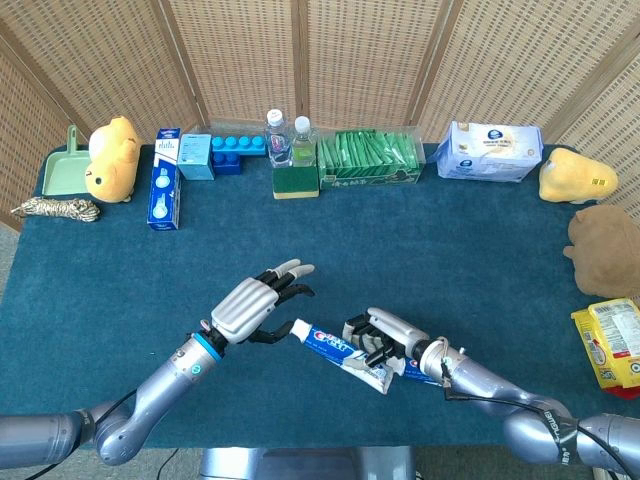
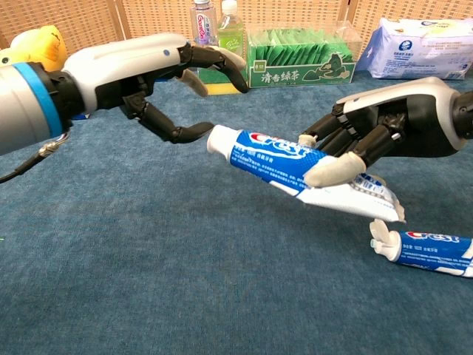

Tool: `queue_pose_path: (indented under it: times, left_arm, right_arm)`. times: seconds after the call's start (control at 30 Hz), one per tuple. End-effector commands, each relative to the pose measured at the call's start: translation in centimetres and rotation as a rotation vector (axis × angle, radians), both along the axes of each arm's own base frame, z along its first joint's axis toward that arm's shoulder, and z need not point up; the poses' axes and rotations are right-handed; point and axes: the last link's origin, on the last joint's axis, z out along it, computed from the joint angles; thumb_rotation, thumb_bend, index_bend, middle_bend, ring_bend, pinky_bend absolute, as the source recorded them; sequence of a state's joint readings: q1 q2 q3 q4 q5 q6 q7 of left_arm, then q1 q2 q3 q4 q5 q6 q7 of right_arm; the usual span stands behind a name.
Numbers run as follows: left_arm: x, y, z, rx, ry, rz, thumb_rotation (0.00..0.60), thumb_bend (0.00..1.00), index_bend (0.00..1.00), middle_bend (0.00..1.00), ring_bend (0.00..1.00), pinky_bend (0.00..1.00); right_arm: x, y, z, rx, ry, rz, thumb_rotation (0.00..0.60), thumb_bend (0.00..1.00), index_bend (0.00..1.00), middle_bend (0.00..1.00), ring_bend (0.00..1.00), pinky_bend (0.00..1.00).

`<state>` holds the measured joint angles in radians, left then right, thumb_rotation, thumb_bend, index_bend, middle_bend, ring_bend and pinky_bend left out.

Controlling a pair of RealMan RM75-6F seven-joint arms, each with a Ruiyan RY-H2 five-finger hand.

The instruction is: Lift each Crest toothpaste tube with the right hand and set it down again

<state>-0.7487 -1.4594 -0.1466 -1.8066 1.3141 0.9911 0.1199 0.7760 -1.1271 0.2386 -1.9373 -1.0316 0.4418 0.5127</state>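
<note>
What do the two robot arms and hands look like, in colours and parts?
Both arms are silver-grey metal. Each hand, left hand and right hand, has a pale grey back, black fingers and beige fingertips. The left wrist carries a blue ring and a thin black cable.

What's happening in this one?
The right hand holds a Crest tube off the table, cap end pointing toward the left hand. The left hand is open, fingers spread, with its thumb close by the tube's cap; whether it touches is hard to tell. A second tube lies flat on the table below the right hand.
</note>
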Motion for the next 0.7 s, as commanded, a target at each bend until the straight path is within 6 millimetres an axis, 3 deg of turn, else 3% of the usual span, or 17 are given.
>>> queue_pose_path:
  times: [0.03, 0.37, 0.7]
  left_arm:
    - [-0.44, -0.35, 0.16, -0.012, 0.018, 0.002, 0.6, 0.35, 0.2, 0.06, 0.0, 0.15]
    - [-0.7, -0.56, 0.25, -0.018, 0.046, 0.005, 0.6, 0.33, 0.18, 0.03, 0.0, 0.14]
    - [0.02, -0.4, -0.36, -0.012, 0.022, -0.001, 0.6, 0.34, 0.25, 0.06, 0.0, 0.15]
  right_arm:
    - [-0.12, -0.51, 0.33, 0.006, -0.01, -0.021, 0.6, 0.46, 0.9, 0.75, 0.74, 0.79]
    - [0.22, -0.76, 0.39, 0.031, -0.032, -0.028, 0.6, 0.46, 0.9, 0.75, 0.74, 0.79]
    - [0.77, -0.17, 0.25, 0.054, -0.044, -0.006, 0.6, 0.46, 0.9, 0.75, 0.74, 0.79]
